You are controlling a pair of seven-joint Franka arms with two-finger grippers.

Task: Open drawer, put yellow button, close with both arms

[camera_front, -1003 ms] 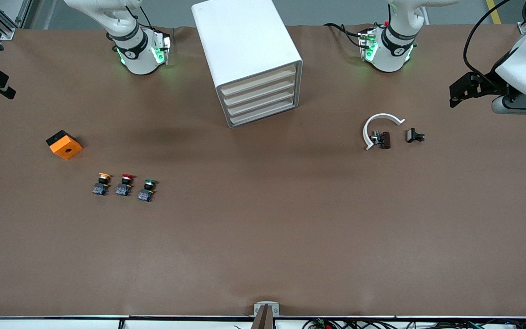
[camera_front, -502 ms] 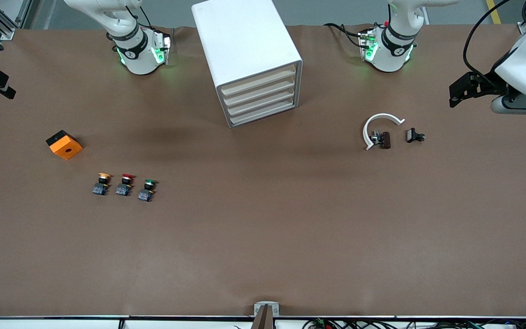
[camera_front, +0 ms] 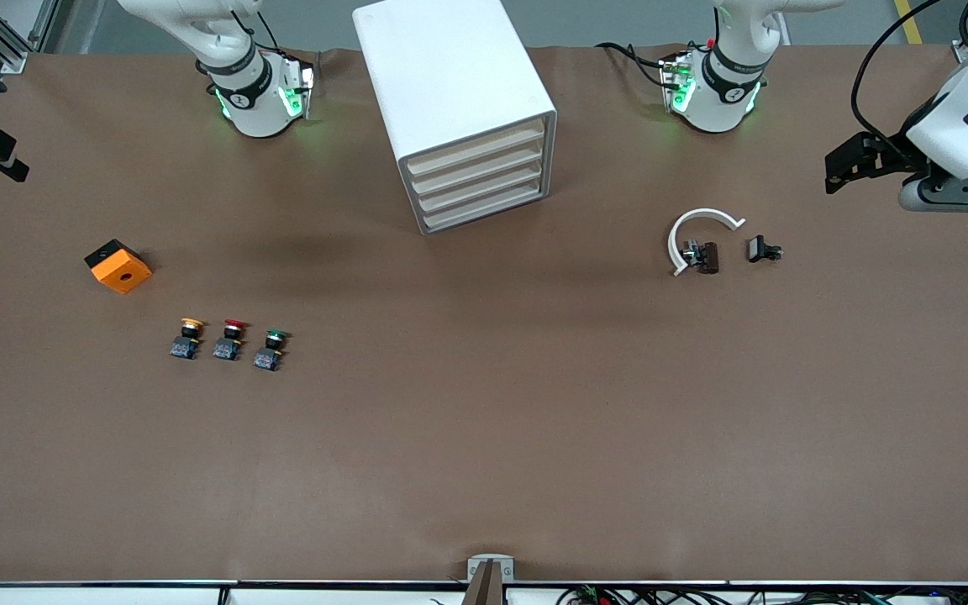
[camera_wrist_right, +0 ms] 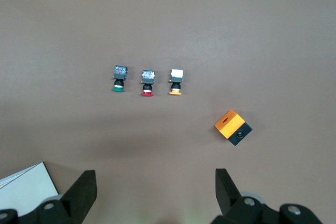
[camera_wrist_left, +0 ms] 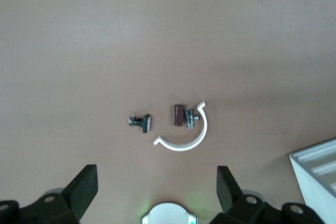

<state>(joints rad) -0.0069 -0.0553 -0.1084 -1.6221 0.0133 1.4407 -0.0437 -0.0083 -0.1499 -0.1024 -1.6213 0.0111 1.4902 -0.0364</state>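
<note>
Your landmark is the white box-shaped cabinet (camera_front: 459, 109) standing on the brown desk (camera_front: 484, 437) between the two arm bases. Its uppermost cream-fronted drawer (camera_front: 477, 151) sits flush and closed, as do the three below it.

The tiny yellow button (camera_front: 188, 336) with its black-and-blue body rests nearer the front camera than the cabinet, toward the right arm's end, the outermost of a row with a red-capped button (camera_front: 230, 338) and a green-capped button (camera_front: 270, 347).

An orange block (camera_front: 118, 265) lies between that row and the cabinet's depth, toward the same end.

Your left claw (camera_wrist_left: 157, 187) hangs released, fingers spread, above a white curved clip (camera_wrist_left: 184, 134) toward the left arm's end; compared with a second ago it has shifted slightly.

Your right claw (camera_wrist_right: 155, 188) waits released above the buttons.
</note>
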